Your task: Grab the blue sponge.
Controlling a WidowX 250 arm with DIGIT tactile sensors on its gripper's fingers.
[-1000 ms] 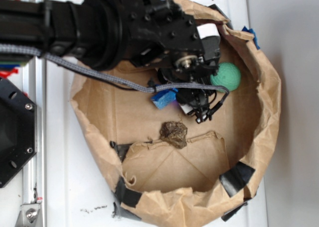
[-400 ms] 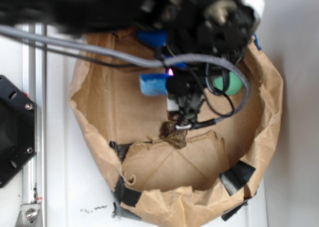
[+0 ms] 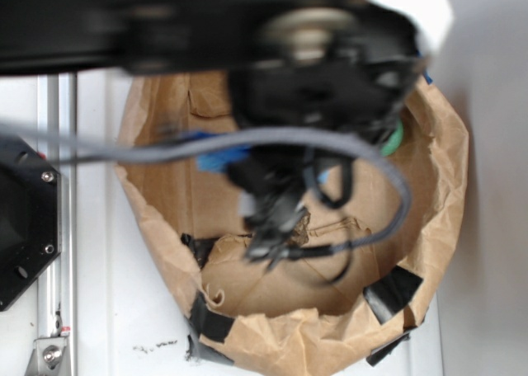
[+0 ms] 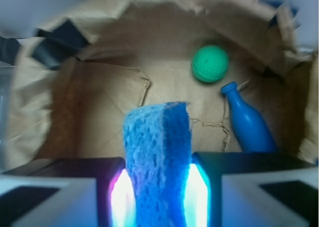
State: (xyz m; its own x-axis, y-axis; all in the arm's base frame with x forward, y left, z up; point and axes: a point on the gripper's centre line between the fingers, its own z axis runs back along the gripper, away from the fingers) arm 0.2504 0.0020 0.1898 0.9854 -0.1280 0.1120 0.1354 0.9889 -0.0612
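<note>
Clearly, these are the readable facts.
Gripper: the black robot gripper [image 4: 158,187] has its jaws clamped on the sponge, one glowing pad pressed to each side.
Sponge: the small rectangular bright-blue sponge with a porous speckled face [image 4: 158,152] stands upright between the pads, its top edge rising above them; in the exterior view only a blurred blue patch [image 3: 221,157] shows behind the arm.
Bag: the crumpled brown paper bag with a rolled rim [image 3: 161,227] lies open on the white surface [image 3: 107,310], patched with strips of black tape [image 3: 394,292].
Ball: a green textured ball [image 4: 210,63] rests on the bag floor, well apart from the sponge.
Bottle: a smooth blue bowling-pin-shaped bottle [image 4: 247,122] lies on its side just beside the ball, neck pointing toward it.
Arm: the black robot arm [image 3: 247,38] is heavily blurred across the top of the exterior view, a grey braided cable [image 3: 165,152] looping beneath it.
</note>
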